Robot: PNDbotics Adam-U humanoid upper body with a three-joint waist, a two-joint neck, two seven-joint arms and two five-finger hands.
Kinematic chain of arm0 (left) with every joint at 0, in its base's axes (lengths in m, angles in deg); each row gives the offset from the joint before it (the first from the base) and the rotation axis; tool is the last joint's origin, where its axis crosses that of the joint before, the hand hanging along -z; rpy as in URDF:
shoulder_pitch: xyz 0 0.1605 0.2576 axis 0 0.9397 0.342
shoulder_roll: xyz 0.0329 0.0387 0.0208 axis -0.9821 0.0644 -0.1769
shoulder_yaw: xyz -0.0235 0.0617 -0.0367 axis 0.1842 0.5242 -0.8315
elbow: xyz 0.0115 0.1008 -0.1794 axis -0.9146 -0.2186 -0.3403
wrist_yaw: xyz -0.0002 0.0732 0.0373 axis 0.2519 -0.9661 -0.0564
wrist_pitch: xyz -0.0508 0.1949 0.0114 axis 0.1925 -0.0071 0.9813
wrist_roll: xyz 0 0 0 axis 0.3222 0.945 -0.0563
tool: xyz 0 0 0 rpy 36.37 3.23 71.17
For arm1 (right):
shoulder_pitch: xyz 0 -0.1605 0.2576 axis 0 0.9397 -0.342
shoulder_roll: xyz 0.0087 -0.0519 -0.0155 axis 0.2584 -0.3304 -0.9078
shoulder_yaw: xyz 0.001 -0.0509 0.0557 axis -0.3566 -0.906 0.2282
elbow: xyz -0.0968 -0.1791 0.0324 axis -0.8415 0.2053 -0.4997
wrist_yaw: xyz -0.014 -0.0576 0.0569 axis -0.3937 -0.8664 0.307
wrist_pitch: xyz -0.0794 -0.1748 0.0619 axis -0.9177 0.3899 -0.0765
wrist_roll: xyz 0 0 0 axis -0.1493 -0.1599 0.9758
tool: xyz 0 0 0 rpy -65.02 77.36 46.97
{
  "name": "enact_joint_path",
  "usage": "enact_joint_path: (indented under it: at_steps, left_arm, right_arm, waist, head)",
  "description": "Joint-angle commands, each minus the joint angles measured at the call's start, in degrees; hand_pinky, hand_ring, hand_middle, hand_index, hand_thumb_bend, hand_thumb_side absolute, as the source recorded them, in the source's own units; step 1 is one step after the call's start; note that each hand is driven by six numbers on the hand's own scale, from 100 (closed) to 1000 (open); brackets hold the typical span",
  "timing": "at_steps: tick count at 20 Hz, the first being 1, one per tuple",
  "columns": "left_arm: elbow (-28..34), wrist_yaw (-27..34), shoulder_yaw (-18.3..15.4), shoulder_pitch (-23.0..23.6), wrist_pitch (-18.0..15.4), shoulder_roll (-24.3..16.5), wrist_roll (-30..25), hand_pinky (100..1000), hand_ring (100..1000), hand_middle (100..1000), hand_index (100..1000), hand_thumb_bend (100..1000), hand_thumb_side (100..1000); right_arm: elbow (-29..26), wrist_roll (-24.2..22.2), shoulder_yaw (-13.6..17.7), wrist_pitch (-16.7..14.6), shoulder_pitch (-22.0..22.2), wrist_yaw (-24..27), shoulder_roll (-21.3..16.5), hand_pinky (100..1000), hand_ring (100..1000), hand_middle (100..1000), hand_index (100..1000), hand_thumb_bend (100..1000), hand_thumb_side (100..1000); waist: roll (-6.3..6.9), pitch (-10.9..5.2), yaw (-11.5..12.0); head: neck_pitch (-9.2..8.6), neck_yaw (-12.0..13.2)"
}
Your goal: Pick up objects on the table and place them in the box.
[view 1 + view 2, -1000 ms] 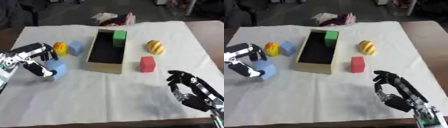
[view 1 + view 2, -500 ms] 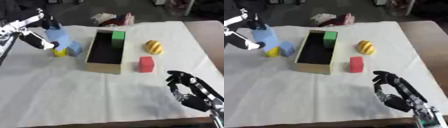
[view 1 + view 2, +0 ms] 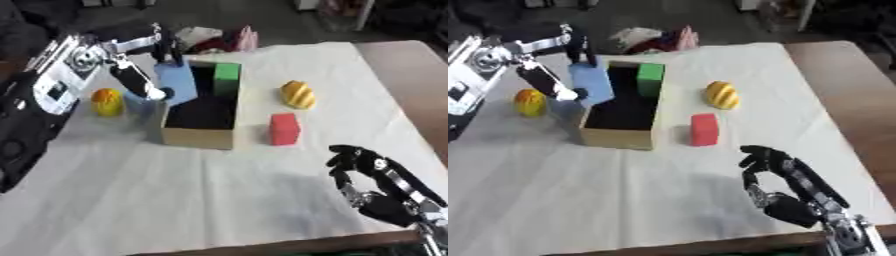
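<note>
My left hand [image 3: 140, 70] is shut on a light blue block [image 3: 178, 82] and holds it over the left rim of the open cardboard box [image 3: 198, 136]. A green block [image 3: 227, 72] stands inside the box at its far end. Left of the box sit an orange-yellow round object [image 3: 107, 101] and another blue block [image 3: 136, 105], partly hidden by my arm. Right of the box are a red block [image 3: 283, 128] and a yellow ridged object [image 3: 297, 94]. My right hand [image 3: 372, 177] rests open near the lower right, away from everything.
A white cloth [image 3: 219, 190] covers the table; brown tabletop [image 3: 411, 80] shows at the right. A pile of white and pink items [image 3: 214, 39] lies beyond the cloth's far edge. My left forearm [image 3: 39, 110] fills the left side.
My left hand lifted the light blue block from the table at the left and carried it right, to the box's left rim. The right hand stayed put.
</note>
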Motion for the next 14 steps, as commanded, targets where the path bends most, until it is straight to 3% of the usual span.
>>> enact_joint_path:
  at_steps: [1,8,12,14]
  left_arm:
    - [-1.3,-0.9,0.64,-1.51,-1.36,1.46,0.82,641,516,532,679,391,100]
    - [-3.85,-3.35,1.43,-1.6,-3.18,4.73,4.56,671,553,563,706,407,100]
    - [-4.65,-3.39,2.21,-1.25,-5.55,5.08,2.33,704,611,615,735,450,100]
    - [-4.43,-2.86,2.42,-0.98,-6.6,4.73,0.02,729,660,667,771,521,158]
  right_arm:
    - [-0.73,-0.33,-0.13,-0.11,-0.68,0.61,-0.17,765,656,668,882,100,431]
    - [-0.79,-0.67,-0.41,-0.16,-0.91,0.79,0.16,765,656,668,882,100,433]
    - [-0.82,-0.68,-0.35,-0.14,-0.97,0.78,0.26,765,656,667,882,100,433]
    - [-0.81,-0.64,-0.3,-0.12,-0.9,0.75,0.23,765,656,668,882,100,434]
  waist:
    - [-0.22,-0.53,-0.25]
    - [-0.3,-0.17,-1.04]
    - [-0.23,-0.02,-1.36]
    - [-0.17,-0.01,-1.36]
  head:
    - [-0.83,-0.32]
    - [-1.19,-0.42]
    - [-1.34,-0.48]
    - [-1.37,-0.59]
